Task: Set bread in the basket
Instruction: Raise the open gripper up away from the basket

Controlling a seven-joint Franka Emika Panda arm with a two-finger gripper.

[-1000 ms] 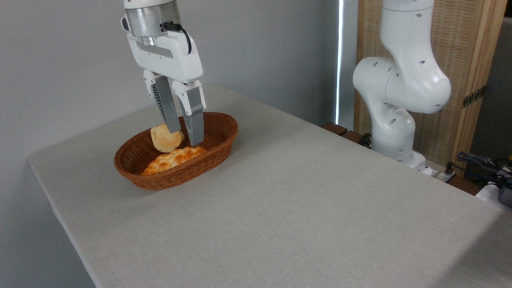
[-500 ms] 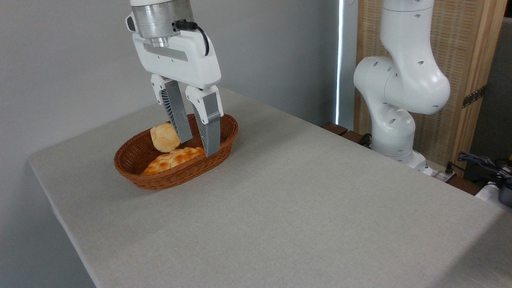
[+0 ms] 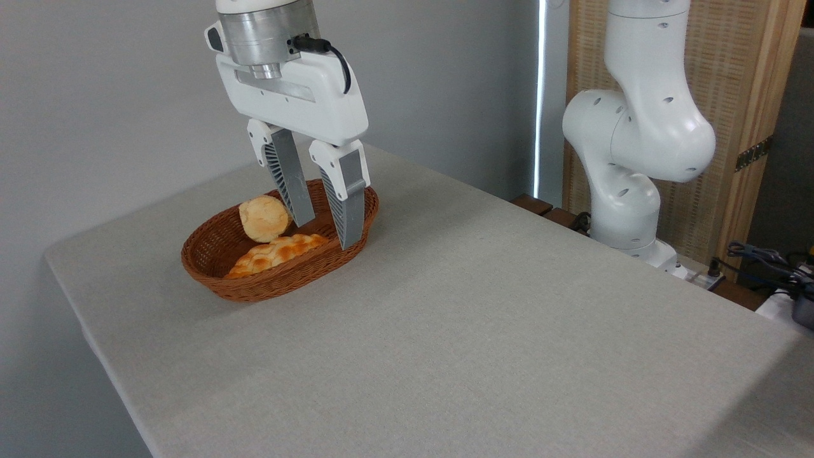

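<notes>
**Bun in the basket, jaws clear of it**

We see the bread (image 3: 263, 218) inside the basket (image 3: 210, 270), tipped on edge with its pale underside toward us, leaning on the braided loaf (image 3: 275, 252) that lies flat along the basket's middle. Our gripper (image 3: 326, 234) hangs just to the right of the bun, over the basket's right end, jaws parted and holding nothing; the nearer finger (image 3: 294, 191) passes close beside the bun, and we cannot tell whether they touch. The basket sits toward the far left of the grey worktop (image 3: 483, 331). The arm's white base (image 3: 626, 210) stands beyond the worktop's right edge
</notes>
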